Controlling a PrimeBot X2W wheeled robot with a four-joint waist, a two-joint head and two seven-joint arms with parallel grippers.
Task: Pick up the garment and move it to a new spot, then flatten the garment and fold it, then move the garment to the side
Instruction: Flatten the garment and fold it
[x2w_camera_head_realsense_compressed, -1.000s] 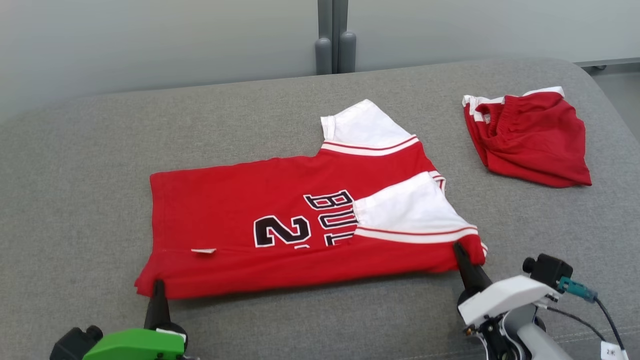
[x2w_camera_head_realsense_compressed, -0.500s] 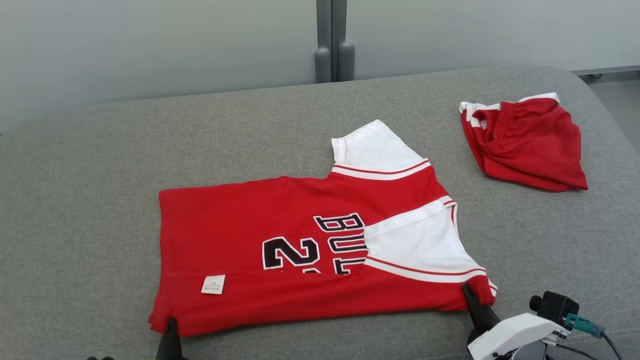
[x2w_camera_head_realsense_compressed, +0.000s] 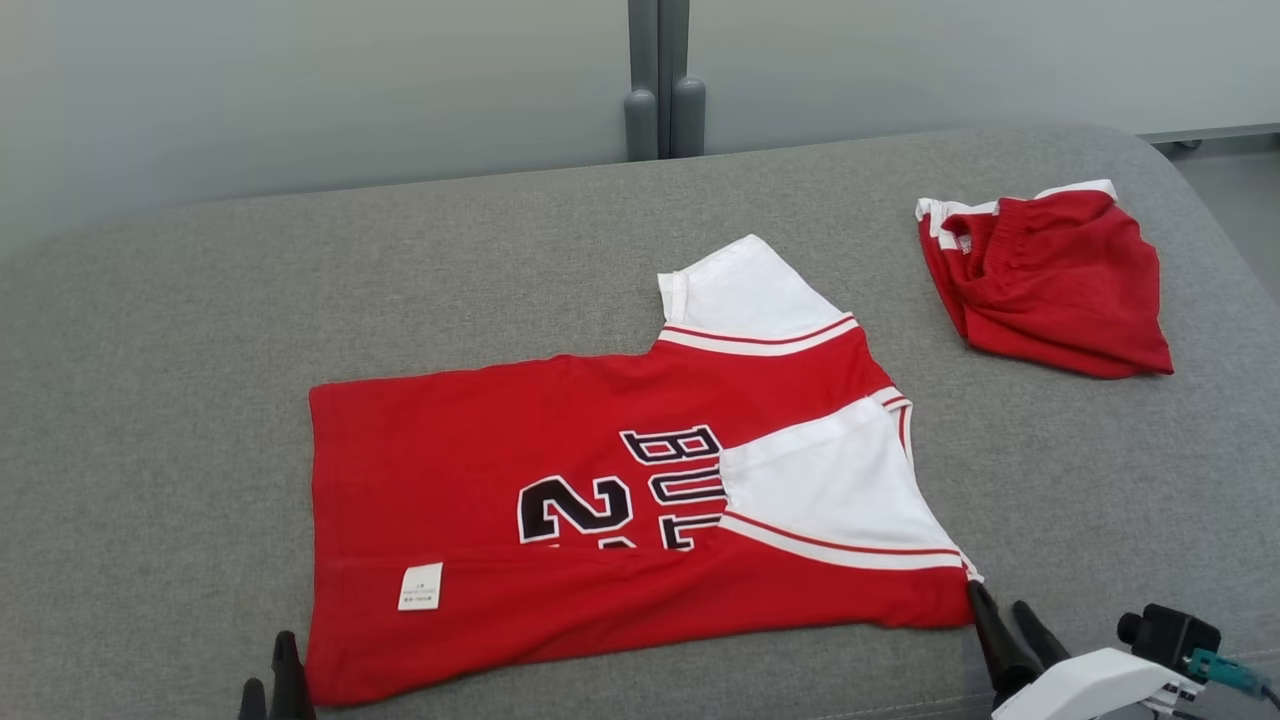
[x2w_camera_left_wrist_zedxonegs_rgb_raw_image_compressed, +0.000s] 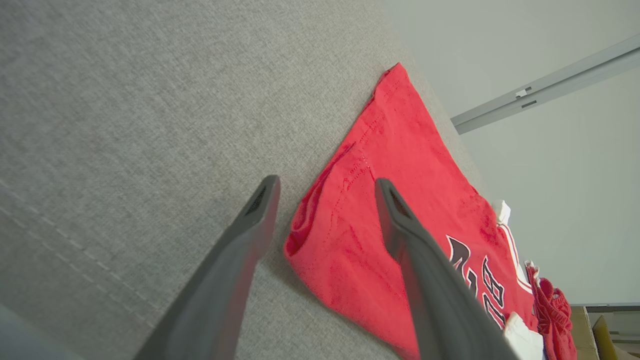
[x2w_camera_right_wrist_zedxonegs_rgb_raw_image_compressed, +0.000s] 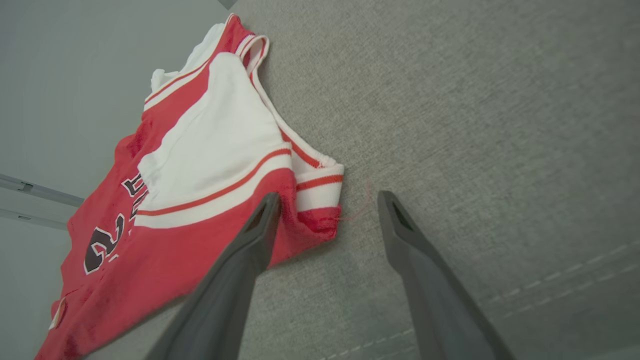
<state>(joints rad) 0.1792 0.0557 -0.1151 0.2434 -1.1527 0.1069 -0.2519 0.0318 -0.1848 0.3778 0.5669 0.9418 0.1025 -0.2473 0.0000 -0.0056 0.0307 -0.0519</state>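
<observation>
The garment (x2w_camera_head_realsense_compressed: 560, 480) is a red jersey with white sleeves and dark lettering, lying flat on the grey cushion with its near long edge folded over, a white label showing. My left gripper (x2w_camera_head_realsense_compressed: 270, 675) is open at its near left corner (x2w_camera_left_wrist_zedxonegs_rgb_raw_image_compressed: 320, 235), which lies between the spread fingers. My right gripper (x2w_camera_head_realsense_compressed: 1005, 625) is open at the near right corner (x2w_camera_right_wrist_zedxonegs_rgb_raw_image_compressed: 320, 220), the cloth resting on the cushion between its fingers. Neither holds the cloth.
A second red piece with a white waistband (x2w_camera_head_realsense_compressed: 1050, 285) lies crumpled at the far right of the grey cushion (x2w_camera_head_realsense_compressed: 200, 350). A pale wall with a grey post (x2w_camera_head_realsense_compressed: 660, 80) stands behind. The cushion's front seam runs close below both grippers.
Both grippers opened and let go of the jersey's near corners, which now lie on the cushion. The folded near edge has settled flat, with the label showing.
</observation>
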